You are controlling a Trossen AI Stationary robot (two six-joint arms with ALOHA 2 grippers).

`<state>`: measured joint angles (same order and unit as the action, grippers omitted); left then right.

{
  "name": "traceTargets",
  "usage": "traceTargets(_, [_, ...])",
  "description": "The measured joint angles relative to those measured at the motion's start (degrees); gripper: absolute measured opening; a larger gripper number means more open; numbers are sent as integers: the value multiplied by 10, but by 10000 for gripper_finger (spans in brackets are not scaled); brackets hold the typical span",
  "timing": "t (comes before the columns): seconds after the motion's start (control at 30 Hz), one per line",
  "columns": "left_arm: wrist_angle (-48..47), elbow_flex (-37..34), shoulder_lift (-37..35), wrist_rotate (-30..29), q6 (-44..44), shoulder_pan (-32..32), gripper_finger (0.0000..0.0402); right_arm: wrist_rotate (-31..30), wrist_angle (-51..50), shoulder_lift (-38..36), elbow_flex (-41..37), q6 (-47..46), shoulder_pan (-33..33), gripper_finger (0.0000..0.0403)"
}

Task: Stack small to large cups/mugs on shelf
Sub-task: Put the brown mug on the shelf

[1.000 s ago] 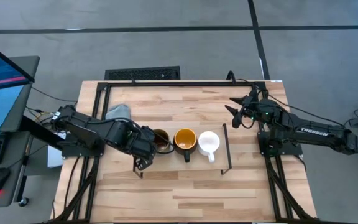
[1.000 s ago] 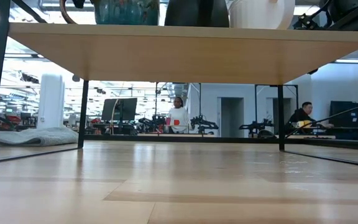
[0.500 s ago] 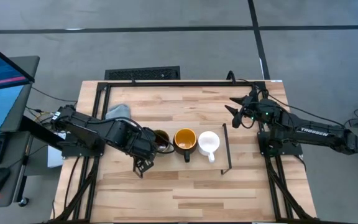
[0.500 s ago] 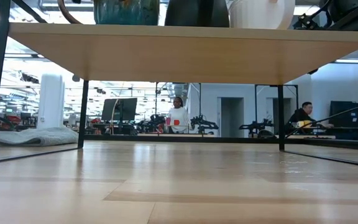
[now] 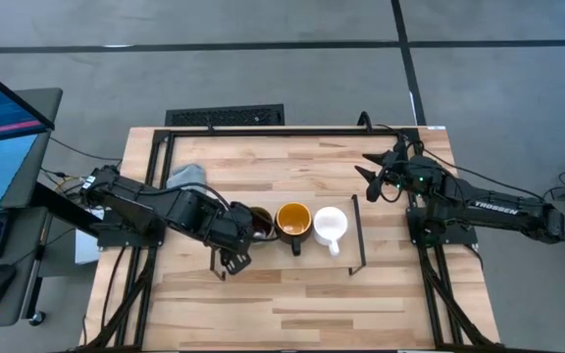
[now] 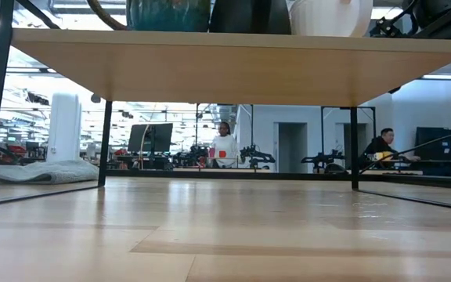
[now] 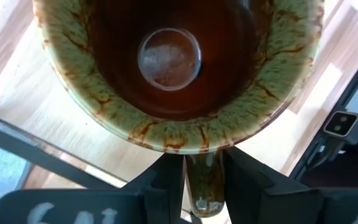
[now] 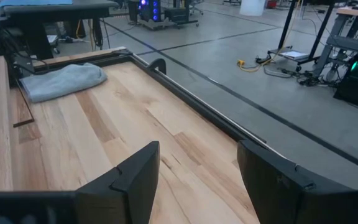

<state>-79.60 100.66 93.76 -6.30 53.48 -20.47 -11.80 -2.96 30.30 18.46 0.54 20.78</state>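
Left wrist view shows the left gripper [image 7: 202,180] with its fingers [image 7: 164,180] clamped on the handle [image 7: 204,183] of the olive mug [image 7: 179,68], whose dark inside faces the camera. From above, that gripper [image 5: 235,238] sits at the left end of the shelf [image 5: 359,233], the olive mug [image 5: 255,221] just beside the dark mug [image 5: 292,222], with the white mug [image 5: 330,225] next along to the right. The low view shows all three mug bases on the shelf board [image 6: 233,66]. The right gripper [image 5: 369,169] hovers well apart near the table's [image 5: 292,304] far right corner, fingers [image 8: 135,177] spread wide, holding nothing. A grey cloth [image 5: 186,176] lies behind the left arm.
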Motion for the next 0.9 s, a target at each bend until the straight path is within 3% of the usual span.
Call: traceTargets(0.9, [-36, 0, 0, 36, -3, 12, 89, 0, 0, 0, 0, 1, 0, 240])
